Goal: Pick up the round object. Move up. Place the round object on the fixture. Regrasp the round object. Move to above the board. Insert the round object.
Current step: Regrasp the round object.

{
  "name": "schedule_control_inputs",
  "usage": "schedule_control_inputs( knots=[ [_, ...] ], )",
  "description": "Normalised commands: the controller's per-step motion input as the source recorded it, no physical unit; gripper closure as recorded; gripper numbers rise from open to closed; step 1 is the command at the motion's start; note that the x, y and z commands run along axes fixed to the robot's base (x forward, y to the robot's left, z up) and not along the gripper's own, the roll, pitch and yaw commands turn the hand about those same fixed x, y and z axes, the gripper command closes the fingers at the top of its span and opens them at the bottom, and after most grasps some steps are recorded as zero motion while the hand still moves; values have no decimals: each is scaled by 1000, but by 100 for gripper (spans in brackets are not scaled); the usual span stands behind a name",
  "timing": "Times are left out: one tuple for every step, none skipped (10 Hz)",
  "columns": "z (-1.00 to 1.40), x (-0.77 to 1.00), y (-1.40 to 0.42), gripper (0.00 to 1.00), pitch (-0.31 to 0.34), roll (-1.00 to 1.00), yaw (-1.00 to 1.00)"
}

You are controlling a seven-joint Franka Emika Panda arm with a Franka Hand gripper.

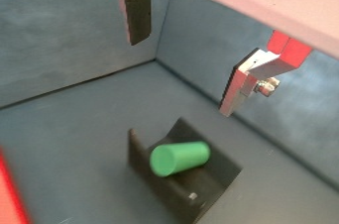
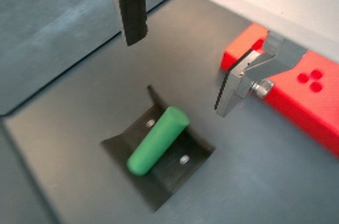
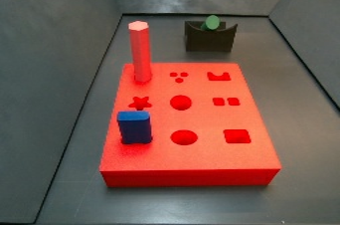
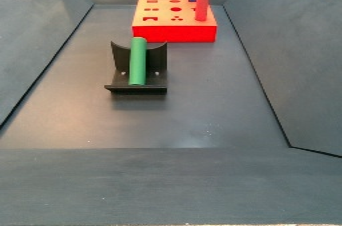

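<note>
Trouble from here lies mostly in the regrasp, so look it over from left to right. In a side view, the blue block (image 3: 133,126) and the red peg (image 3: 139,52) already stand in the left part of the board (image 3: 186,164), and the round holes to their right are open. Farther right and behind the board, well apart from it, the fixture (image 3: 210,38) carries the green peg (image 3: 212,22), which lies in the notch, leaning on the upright part. Your gripper (image 2: 179,55) hangs above it with the jaws spread wide and nothing between the fingers (image 2: 133,18); neither finger touches the peg. I judge that if you come down off-centre, one finger could land on the peg or on the fixture's wall and roll or knock the peg out of the notch. Close too near one end and the peg may tilt in the grip, then jam at the rim of its hole. Mind too the tall red peg when you carry across to the board.
</note>
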Motion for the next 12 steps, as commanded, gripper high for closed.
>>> schedule_control_inputs(
  knots=[
    [4, 9, -19, 0, 15, 1000, 14],
    [-5, 24, -24, 0, 26, 1000, 17],
    [-8, 35, -26, 0, 37, 1000, 20],
    [-6, 47, -28, 0, 50, 1000, 25],
    [-10, 61, -30, 0, 67, 1000, 31],
    [-14, 79, -32, 0, 98, 1000, 46],
    [-12, 88, -38, 0, 128, 1000, 60],
    [-13, 97, -39, 0, 174, 1000, 97],
    [-18, 98, -42, 0, 177, 894, 110],
    [-17, 100, -42, 0, 160, 645, 143],
    [-17, 97, -44, 0, 143, 459, 163],
    [-11, 95, -36, 0, 123, 291, 180]
  ],
)
